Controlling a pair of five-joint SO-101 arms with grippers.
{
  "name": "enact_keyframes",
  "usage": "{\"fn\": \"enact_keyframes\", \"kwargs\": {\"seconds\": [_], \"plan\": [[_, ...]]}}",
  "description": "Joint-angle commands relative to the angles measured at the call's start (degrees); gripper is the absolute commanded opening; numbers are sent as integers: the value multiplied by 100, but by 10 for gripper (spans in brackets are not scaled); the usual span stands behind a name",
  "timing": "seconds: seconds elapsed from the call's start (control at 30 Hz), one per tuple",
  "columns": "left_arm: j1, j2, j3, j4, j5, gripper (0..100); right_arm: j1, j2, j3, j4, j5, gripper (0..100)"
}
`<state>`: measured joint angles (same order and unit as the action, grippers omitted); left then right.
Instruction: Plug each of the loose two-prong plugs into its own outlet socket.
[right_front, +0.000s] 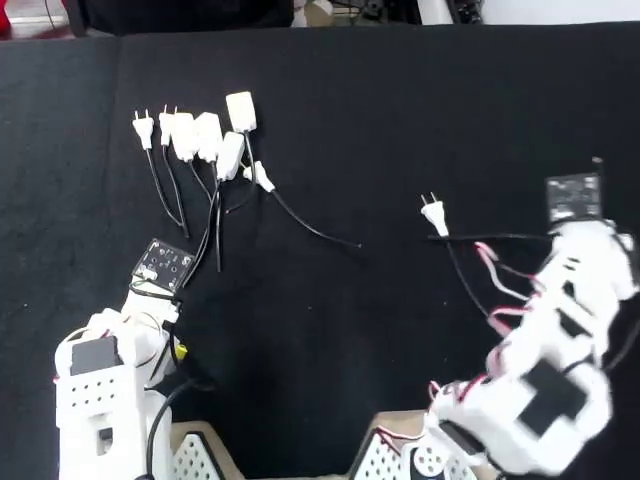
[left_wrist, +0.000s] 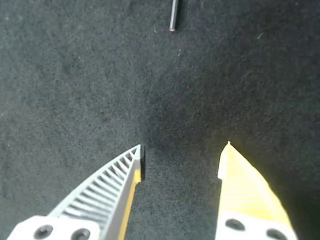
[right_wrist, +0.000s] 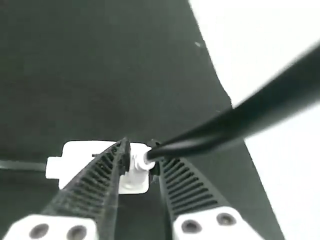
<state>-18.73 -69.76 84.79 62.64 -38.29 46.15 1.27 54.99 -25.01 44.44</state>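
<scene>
A loose white two-prong plug (right_front: 433, 212) lies right of centre on the black cloth, its cord trailing toward my right arm (right_front: 560, 330). Several white plugs and outlet sockets (right_front: 207, 135) with black cords lie in a cluster at the back left. My right gripper (right_wrist: 141, 150) is shut on a white plug, pinching its white collar where a thick black cord (right_wrist: 235, 120) leaves. My left gripper (left_wrist: 182, 147) stands open over bare cloth near the front left, with nothing between its fingers. A cord's tip (left_wrist: 172, 15) lies ahead of it.
The cloth's edge and pale floor (right_wrist: 280, 50) lie just past my right gripper. Both arm bases (right_front: 400, 455) sit at the front edge. Bare cloth (right_front: 330, 330) lies between the arms.
</scene>
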Motion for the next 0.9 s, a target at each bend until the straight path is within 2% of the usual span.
{"fn": "enact_keyframes", "kwargs": {"seconds": [0.0,0.17,0.4,0.47,0.67,0.73,0.87], "plan": [[57,-44,-57,62,-35,252,475,1420,-1349,-396,-202,12],[66,-44,-57,53,-35,252,914,2967,-2941,334,-229,12],[66,-44,-57,44,-35,252,818,2668,-2343,378,-229,21],[66,-44,-57,44,-35,252,738,2387,-2035,387,-229,77],[75,-44,-57,53,-44,252,695,1481,-1130,563,-431,411],[75,-44,-57,44,-44,252,624,1024,-769,949,-431,435],[75,-44,-57,53,-44,252,492,-92,-268,2004,-607,390]]}}
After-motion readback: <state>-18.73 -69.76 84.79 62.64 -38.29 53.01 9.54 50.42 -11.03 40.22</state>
